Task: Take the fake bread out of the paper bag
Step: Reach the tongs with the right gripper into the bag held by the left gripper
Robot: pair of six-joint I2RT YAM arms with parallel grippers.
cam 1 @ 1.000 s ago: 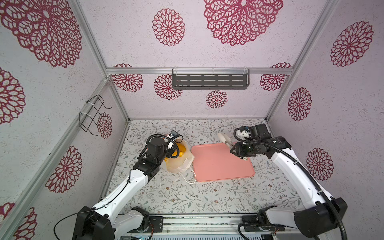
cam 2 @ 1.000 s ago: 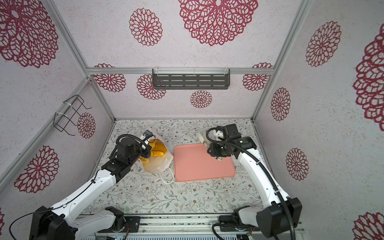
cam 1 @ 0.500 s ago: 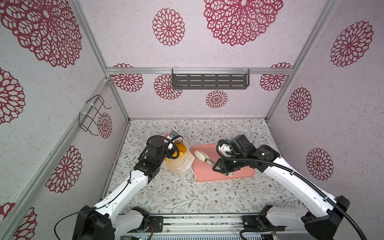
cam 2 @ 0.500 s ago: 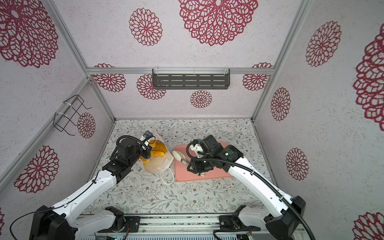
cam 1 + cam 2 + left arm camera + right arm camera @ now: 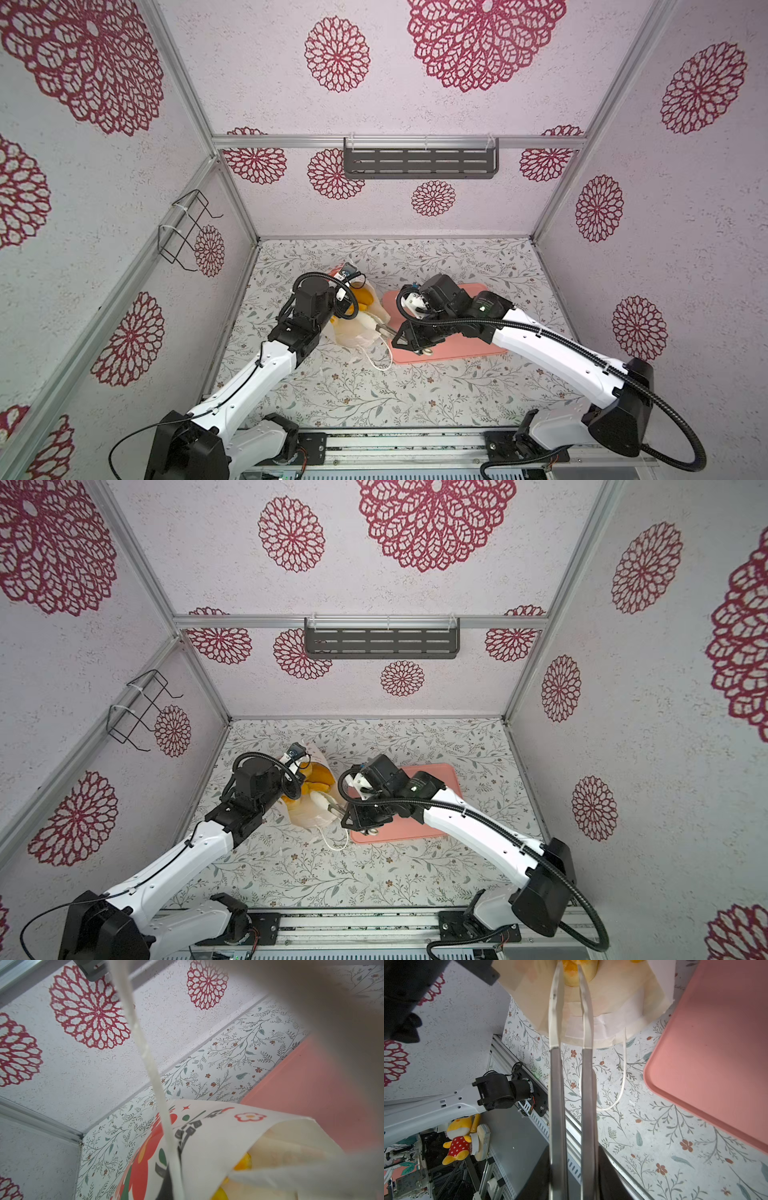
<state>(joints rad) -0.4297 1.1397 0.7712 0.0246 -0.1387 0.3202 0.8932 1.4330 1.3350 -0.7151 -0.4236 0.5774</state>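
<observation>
At paper bag point(image 5: 623, 1001) mouth | right claw point(image 5: 568, 966) reaches tongs toward fake bread point(image 5: 571, 980) | tray point(image 5: 716, 1043) alongside

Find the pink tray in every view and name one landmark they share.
Top view: tray, just right of centre.
Top view: tray, near centre.
Left wrist: tray, behind the paper bag.
Right wrist: tray, beside the paper bag.
Shared landmark: the paper bag, next to the tray everywhere.

A robotics lab test booth is showing: an aluminium frame point(image 5: 234, 198) is holding wallpapered panels point(image 5: 415, 108) past the base rail point(image 5: 399, 446), two robot arms point(image 5: 257, 374) are standing on it, lab clutter point(image 5: 415, 1167) is lying outside it.
</observation>
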